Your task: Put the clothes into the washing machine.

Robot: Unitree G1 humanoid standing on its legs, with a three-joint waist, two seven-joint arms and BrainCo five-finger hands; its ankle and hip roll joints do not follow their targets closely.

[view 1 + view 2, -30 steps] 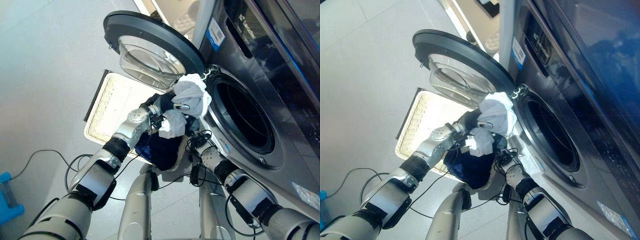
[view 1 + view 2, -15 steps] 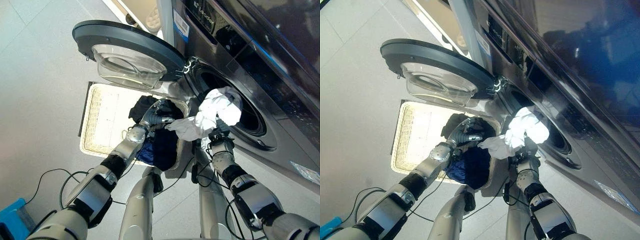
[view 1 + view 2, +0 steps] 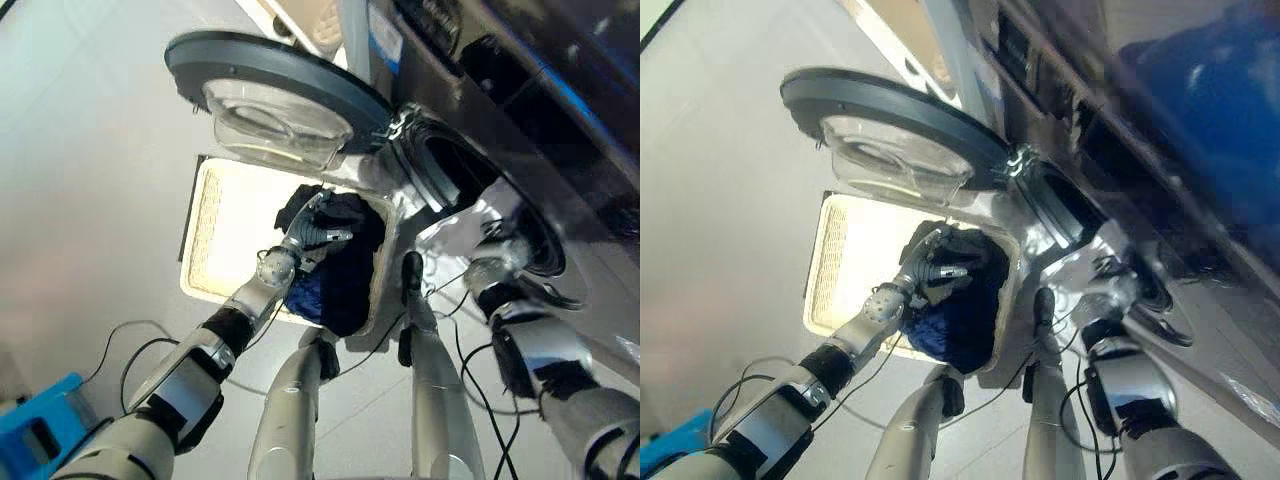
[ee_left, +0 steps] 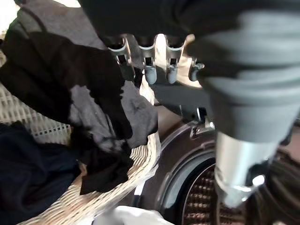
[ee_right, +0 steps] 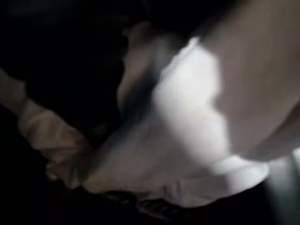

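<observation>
Left hand hung over the wicker laundry basket on the floor, fingers bent down toward a dark grey garment draped over the basket rim; from its wrist view the tips sat at or just above the cloth, no clear pinch on it, thumb apart. Under that lay a black garment and a dark blue one, heaped at the basket's washer-side end.

Right hand: forearm ran up to the drum opening of the washing machine and the hand itself was hidden in there, so can't tell whether it was clenched or released. Its wrist view showed white cloth close up against a dark interior, i.e. the white garment was inside the drum or right at its mouth; too smeared to say if it was gripped.

Round door w/ clear glass bowl stood swung wide, just above the basket. Washer front was dark grey; a small blue-and-white label showed near its top corner, print not legible. A blue object sat on the grey floor by the left arm, well apart from the basket.
</observation>
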